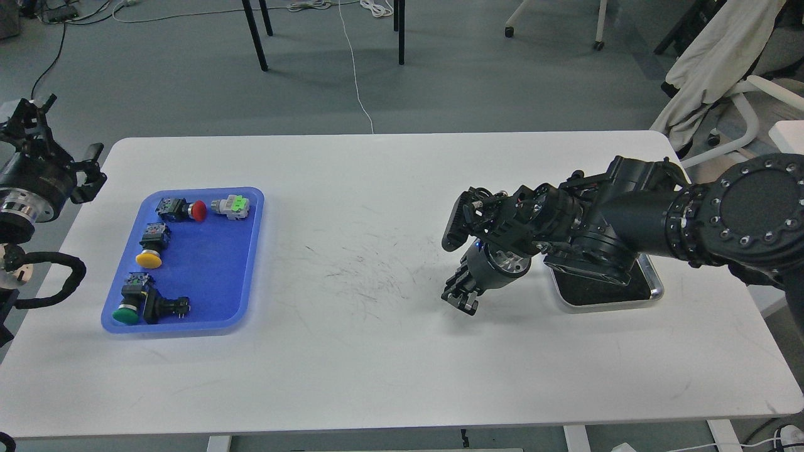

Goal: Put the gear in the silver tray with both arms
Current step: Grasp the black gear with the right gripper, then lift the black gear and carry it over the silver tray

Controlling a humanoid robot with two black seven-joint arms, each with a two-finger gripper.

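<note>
So my right arm (628, 213) is stretched out low across the white surface (377, 351), coming in from the right edge and covering most of the silver tray (653, 290). That tray sits near the right end of the surface, and only its near rim and a strip of dark bottom peek out from under the arm. The right pincer (460, 299) hangs pointing down just left of the tray, over the scuffed middle patch. It's dark and bunched up from this angle, but the fingers are pressed together, with nothing in them.

My left arm (31, 182) is off past the left edge of the surface, with the left pincer (28, 119) raised up there. It's wide open, with nothing in it.

The blue tray (251, 251) sits on the left side, holding push-button switches: a red one (198, 211), a yellow one (149, 258), a green one (126, 314) and a grey-green part (232, 206).
</note>
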